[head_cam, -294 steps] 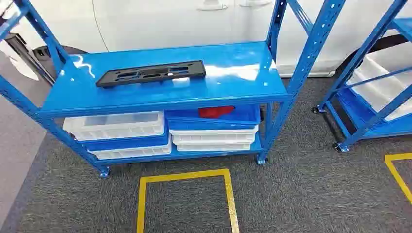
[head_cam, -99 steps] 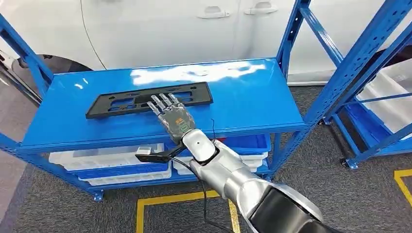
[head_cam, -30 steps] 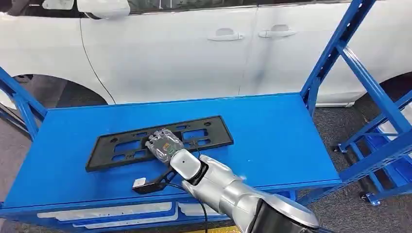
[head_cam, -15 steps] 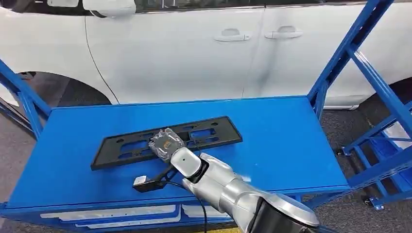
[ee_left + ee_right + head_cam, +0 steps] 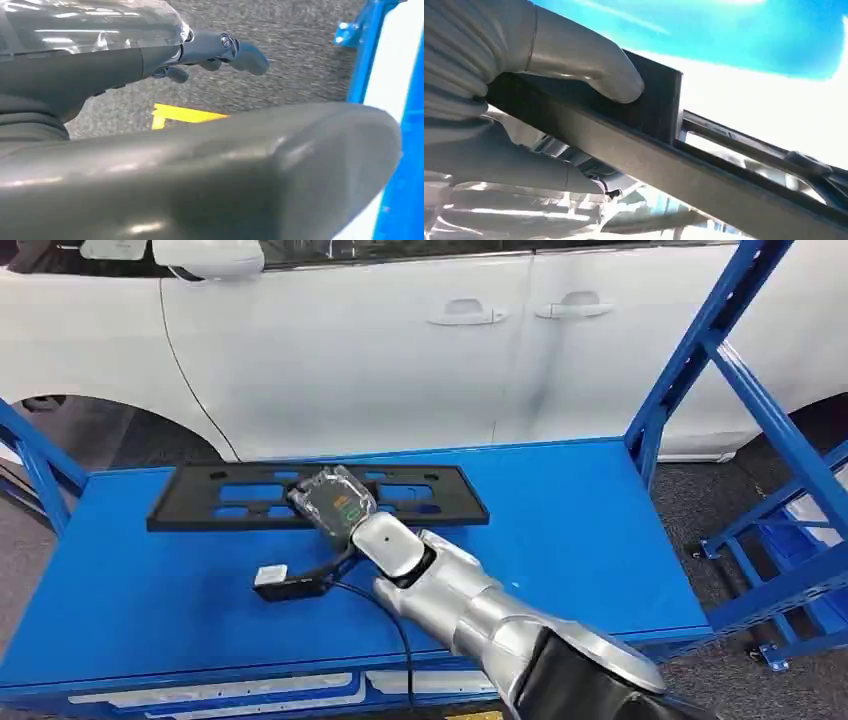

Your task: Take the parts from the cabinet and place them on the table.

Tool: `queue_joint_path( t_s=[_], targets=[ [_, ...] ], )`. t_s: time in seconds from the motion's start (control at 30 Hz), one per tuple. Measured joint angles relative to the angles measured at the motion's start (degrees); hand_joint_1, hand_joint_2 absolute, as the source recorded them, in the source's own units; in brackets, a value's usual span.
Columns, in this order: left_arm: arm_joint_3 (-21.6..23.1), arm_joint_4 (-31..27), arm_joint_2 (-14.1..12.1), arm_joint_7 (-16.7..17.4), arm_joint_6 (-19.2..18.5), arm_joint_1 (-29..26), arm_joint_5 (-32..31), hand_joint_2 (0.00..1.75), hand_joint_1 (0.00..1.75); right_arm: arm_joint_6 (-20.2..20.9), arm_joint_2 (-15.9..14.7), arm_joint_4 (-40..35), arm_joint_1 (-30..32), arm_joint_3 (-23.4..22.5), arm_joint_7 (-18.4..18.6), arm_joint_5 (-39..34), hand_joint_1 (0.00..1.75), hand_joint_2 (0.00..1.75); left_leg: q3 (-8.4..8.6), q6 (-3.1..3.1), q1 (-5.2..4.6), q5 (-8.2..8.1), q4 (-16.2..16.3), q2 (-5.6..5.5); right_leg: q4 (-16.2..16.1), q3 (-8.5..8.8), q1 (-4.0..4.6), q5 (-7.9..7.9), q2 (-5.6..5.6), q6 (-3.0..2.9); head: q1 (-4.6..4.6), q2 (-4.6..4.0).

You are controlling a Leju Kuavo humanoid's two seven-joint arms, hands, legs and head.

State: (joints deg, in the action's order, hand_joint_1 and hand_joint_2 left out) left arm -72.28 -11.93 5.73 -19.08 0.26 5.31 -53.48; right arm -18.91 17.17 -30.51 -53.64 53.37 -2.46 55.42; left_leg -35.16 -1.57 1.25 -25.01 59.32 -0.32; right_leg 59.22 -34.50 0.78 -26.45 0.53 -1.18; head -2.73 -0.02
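Black plastic part [image 5: 250,496] looks light, stiff and long; right hand [image 5: 333,502] grips its middle bar, good for balance. Left hand [image 5: 220,50] hangs, fingers extended, empty.

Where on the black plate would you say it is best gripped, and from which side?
On the middle of its near long edge, from the robot's side, as the right hand does. The black plate is long, thin and slotted, so a mid-length pinch, thumb over the rim, probably keeps it level.
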Motion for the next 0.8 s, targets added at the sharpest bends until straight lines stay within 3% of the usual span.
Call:
queue_joint_path(
  t_s=[0.1, 0.13, 0.17, 0.23, 0.27, 0.3, 0.33, 0.37, 0.43, 0.5, 0.6, 0.67, 0.77, 0.8],
  targets=[
    [-0.02, 0.0, 0.02, 0.97, -1.31, -0.58, -0.04, 0.0, 0.0, 2.94, -4.98, -16.75, 1.6, -10.37, -9.49, -16.17, 1.75, 1.75, -0.37, 1.01, 0.05, 0.08, -0.11, -0.3, 0.02, -0.05, 0.02, -0.23, -0.36, 0.79, 0.0, 0.02],
    [-0.04, 0.0, 0.02, 1.49, -1.64, -0.71, -0.04, 0.0, 0.0, 5.06, -6.6, -22.56, 2.21, -13.9, -11.69, -22.04, 1.75, 1.75, -0.23, 1.37, 0.15, 0.16, -0.26, -0.32, 0.8, -0.18, -0.29, -1.13, -0.32, 1.15, 0.0, 0.02],
    [-0.09, 0.0, 0.02, 2.15, -1.95, -0.68, 0.04, 0.0, 0.0, 7.77, -8.2, -28.34, 2.86, -17.47, -14.56, -29.4, 1.75, 1.75, -0.24, 1.82, 0.09, 0.12, -0.29, -0.38, 3.2, -1.33, -0.31, -2.83, -0.31, 1.34, 0.02, 0.02],
    [-0.35, 0.0, 0.02, 3.33, -2.36, -0.74, 0.26, 0.0, 0.0, 12.84, -10.91, -38.74, 5.29, -23.76, -19.01, -42.02, 1.75, 1.75, -0.08, 2.21, -0.03, -0.06, -0.29, -0.61, 11.57, -5.31, -0.38, -6.69, -0.2, 1.56, 0.0, 0.02],
    [-0.55, 0.0, 0.0, 4.0, -2.53, -0.83, 0.53, 0.0, 0.0, 16.3, -12.0, -44.0, 7.01, -26.82, -20.96, -48.18, 1.75, 1.75, 0.09, 2.4, -0.06, -0.2, -0.28, -0.64, 15.79, -7.5, -0.44, -7.99, -0.21, 1.66, 0.02, 0.0],
    [-0.81, 0.0, -0.02, 4.72, -2.77, -0.85, 0.63, 0.0, 0.0, 20.94, -13.04, -48.65, 8.96, -29.38, -23.54, -55.58, 1.75, 1.75, 0.32, 2.5, -0.09, -0.38, -0.27, -0.68, 17.75, -8.76, -0.51, -7.75, -0.22, 1.75, 0.02, 0.02],
    [-1.03, 0.0, -0.02, 5.16, -2.99, -0.89, 0.74, 0.0, 0.0, 25.07, -13.92, -52.88, 11.04, -31.36, -25.38, -61.32, 1.75, 1.75, 0.63, 2.47, -0.12, -0.58, -0.27, -0.69, 16.58, -8.61, -0.55, -5.99, -0.22, 1.8, 0.02, 0.02],
    [-1.27, 0.0, 0.0, 5.55, -3.15, -0.9, 0.92, 0.0, 0.0, 29.41, -14.68, -57.89, 13.03, -33.33, -26.46, -66.08, 1.75, 1.75, 0.96, 2.46, -0.14, -0.82, -0.26, -0.72, 13.21, -7.29, -0.56, -3.53, -0.24, 1.69, 0.02, 0.0],
    [-1.4, 0.0, 0.07, 5.92, -3.19, -0.86, 1.09, 0.0, 0.0, 35.66, -15.14, -65.0, 16.13, -35.91, -27.16, -71.03, 1.75, 1.75, 1.84, 2.16, -0.2, -1.41, -0.27, -0.67, 2.81, -2.67, -0.48, 2.1, -0.3, 1.06, 0.02, 0.02],
    [-1.55, 0.0, 0.13, 6.21, -3.17, -0.63, 1.09, 0.0, 0.0, 39.55, -15.34, -70.35, 19.17, -37.34, -27.77, -73.42, 1.75, 1.75, 1.88, 1.65, -0.45, -1.83, -0.21, -0.55, -0.36, -1.31, 0.03, 1.47, -0.41, 0.67, 0.02, 0.02],
    [-1.66, 0.0, 0.09, 6.34, -3.15, -0.59, 1.03, 0.0, 0.0, 42.36, -15.47, -75.1, 23.01, -37.93, -27.99, -74.83, 1.75, 1.75, 2.23, 0.75, -0.52, -1.61, -0.67, -0.21, -0.31, -1.34, -0.2, 1.69, -0.14, 0.03, 0.0, 0.0],
    [-1.66, 0.0, -0.04, 6.43, -3.01, -0.41, 0.92, 0.0, 0.0, 43.32, -15.47, -76.9, 24.45, -37.93, -28.17, -75.37, 1.75, 1.75, 1.68, 0.31, -0.56, -3.94, 1.26, -0.03, -1.03, -0.97, -0.69, 2.09, -0.39, -0.55, 0.0, 0.02],
    [-1.66, 0.0, -0.13, 6.49, -2.73, -0.39, 0.63, 0.0, 0.0, 44.88, -15.47, -77.86, 26.54, -37.93, -28.73, -75.92, 1.75, 1.75, -3.33, -0.16, -0.45, -10.74, 13.91, -0.03, -1.0, -1.23, -0.5, 2.29, -0.59, -0.9, 0.0, 0.02],
    [-1.68, 0.0, -0.15, 6.6, -2.67, -0.39, 0.63, 0.0, 0.0, 45.31, -15.47, -77.84, 27.38, -37.93, -28.8, -75.88, 1.75, 1.75, -4.36, -0.26, -0.46, -11.47, 16.75, -0.03, -0.91, -1.4, -0.45, 2.38, -0.62, -0.95, 0.0, 0.0]
  ],
)
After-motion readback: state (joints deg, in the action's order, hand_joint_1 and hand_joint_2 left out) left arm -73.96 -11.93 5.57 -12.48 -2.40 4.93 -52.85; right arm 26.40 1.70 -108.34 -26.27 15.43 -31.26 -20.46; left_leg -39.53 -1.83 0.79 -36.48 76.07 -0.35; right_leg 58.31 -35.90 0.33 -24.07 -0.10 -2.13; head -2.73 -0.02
